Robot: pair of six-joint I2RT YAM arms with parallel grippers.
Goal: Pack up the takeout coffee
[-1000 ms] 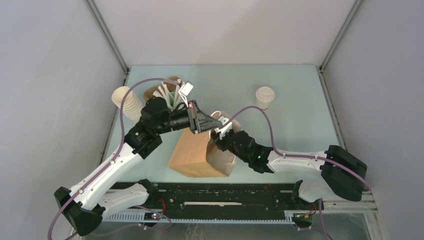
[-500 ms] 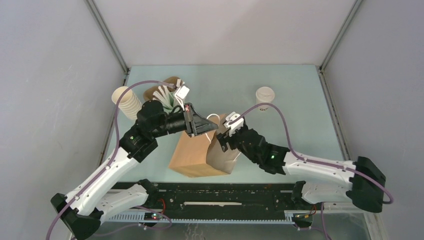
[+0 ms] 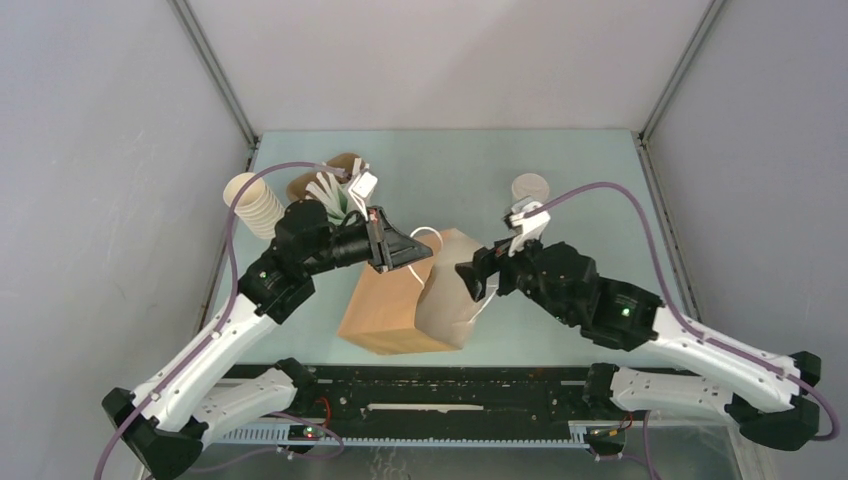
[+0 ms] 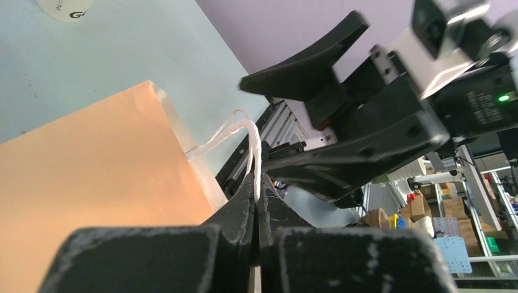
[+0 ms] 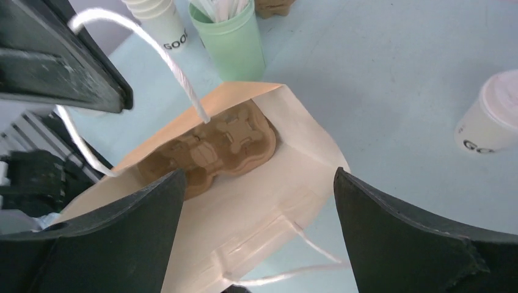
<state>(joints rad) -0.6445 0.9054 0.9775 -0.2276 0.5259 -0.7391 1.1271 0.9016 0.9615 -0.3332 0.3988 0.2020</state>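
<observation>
The takeout coffee (image 3: 531, 187), a small cream cup with a white lid, stands on the table right of the bag; it also shows at the right edge (image 5: 493, 119). A brown paper bag (image 3: 395, 305) stands open with a moulded brown carrier (image 5: 211, 149) inside. My left gripper (image 3: 428, 253) is shut on the bag's white string handle (image 4: 243, 130), holding it up. My right gripper (image 5: 258, 174) hovers open above the bag's near rim, nothing between its fingers. In the top view it (image 3: 480, 281) sits between bag and cup.
A pale green cup of white sticks (image 3: 340, 197) and a tall stack of cream cups (image 3: 255, 205) stand behind the bag at the left. A brown cardboard piece (image 3: 322, 172) lies behind them. Grey walls close in the table on three sides.
My right gripper has opened wide, come out of the bag's mouth and drawn up and to the right. The left gripper has kept its hold on the handle.
</observation>
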